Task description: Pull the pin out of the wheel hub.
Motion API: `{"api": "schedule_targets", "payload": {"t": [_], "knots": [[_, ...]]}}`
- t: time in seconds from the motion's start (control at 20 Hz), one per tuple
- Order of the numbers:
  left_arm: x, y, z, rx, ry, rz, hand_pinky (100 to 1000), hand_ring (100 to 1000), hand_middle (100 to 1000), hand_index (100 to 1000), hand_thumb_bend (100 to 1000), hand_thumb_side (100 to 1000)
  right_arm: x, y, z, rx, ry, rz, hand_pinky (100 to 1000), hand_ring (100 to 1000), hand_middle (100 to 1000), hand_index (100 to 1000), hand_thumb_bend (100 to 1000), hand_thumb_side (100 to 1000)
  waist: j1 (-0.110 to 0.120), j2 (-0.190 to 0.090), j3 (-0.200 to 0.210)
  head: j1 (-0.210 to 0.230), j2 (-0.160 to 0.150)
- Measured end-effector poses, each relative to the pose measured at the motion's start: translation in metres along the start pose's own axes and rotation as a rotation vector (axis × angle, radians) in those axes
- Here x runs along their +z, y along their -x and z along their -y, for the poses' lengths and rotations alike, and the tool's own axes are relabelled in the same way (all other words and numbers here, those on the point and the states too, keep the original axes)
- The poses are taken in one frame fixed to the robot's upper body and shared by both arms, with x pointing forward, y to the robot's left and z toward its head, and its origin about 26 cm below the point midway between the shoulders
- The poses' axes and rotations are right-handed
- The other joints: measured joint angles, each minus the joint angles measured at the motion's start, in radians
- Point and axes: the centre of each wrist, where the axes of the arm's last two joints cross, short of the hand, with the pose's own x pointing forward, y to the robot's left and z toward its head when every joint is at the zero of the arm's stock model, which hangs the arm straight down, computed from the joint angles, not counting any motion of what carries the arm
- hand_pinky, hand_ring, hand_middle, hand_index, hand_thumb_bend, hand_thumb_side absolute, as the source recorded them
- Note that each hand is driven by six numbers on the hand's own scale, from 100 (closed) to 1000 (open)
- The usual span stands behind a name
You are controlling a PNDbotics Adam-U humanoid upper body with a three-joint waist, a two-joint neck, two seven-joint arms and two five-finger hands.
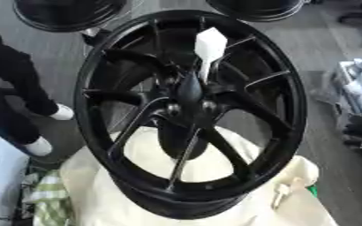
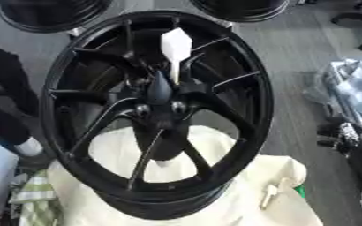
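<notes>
left eye view shows, at the far left, a person's dark-clad legs and white shoes on the grey floor, and lower down a green checked cloth. centre frame stands the black wheel hub, tilted toward the camera, its lower rim resting on a cream cloth. the white pin sticks up out of the hub's middle, its broad flat head above the spokes and its thin stem running down to the centre cone. two more black rims lie behind. to the right is crumpled pale fabric. only the right robot hand shows, dark at the right edge, so the state of the left fingers cannot be told.
</notes>
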Motion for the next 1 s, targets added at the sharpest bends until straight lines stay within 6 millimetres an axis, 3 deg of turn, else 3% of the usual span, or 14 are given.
{"api": "schedule_targets", "payload": {"t": [0.4,0.5,0.55,0.6,0.65,0.8,1.0], "knots": [[-0.001,0.003,0.003,-0.023,0.006,0.008,928,829,756,881,100,799,0.0,0.0,0.0,-0.001,0.0,0.0,668,746,657,790,100,822,-0.001,0.0,-0.001,0.001,-0.004],[-0.001,0.003,0.003,-0.014,0.003,0.01,901,802,737,872,100,634,0.0,0.0,0.0,-0.001,0.0,0.0,668,746,657,790,100,822,-0.001,0.0,-0.001,0.001,-0.004],[-0.001,0.002,0.003,0.004,-0.002,0.013,859,759,705,862,100,592,0.0,0.0,0.0,-0.001,0.0,0.0,668,746,657,790,100,822,-0.001,0.0,-0.001,0.001,-0.004],[-0.002,0.001,0.005,0.043,-0.013,0.026,835,736,685,851,100,662,0.0,0.0,0.0,-0.002,0.0,0.0,668,746,657,790,100,822,-0.001,0.0,-0.001,0.001,-0.004],[-0.003,-0.001,0.006,0.105,-0.03,0.051,824,722,671,827,100,668,0.0,0.0,-0.001,-0.003,0.0,0.0,668,746,657,790,100,823,-0.002,0.0,-0.001,0.001,-0.004],[-0.004,-0.012,0.008,0.344,-0.109,0.161,800,687,636,792,100,615,-0.001,0.0,-0.001,-0.005,0.0,0.002,668,746,657,790,100,821,-0.004,0.0,-0.002,0.005,-0.004],[-0.009,-0.033,0.013,0.616,-0.204,0.325,780,667,631,782,100,644,-0.002,-0.001,-0.002,-0.012,-0.002,0.007,668,746,658,790,100,818,-0.007,0.001,-0.006,0.009,-0.004]]}}
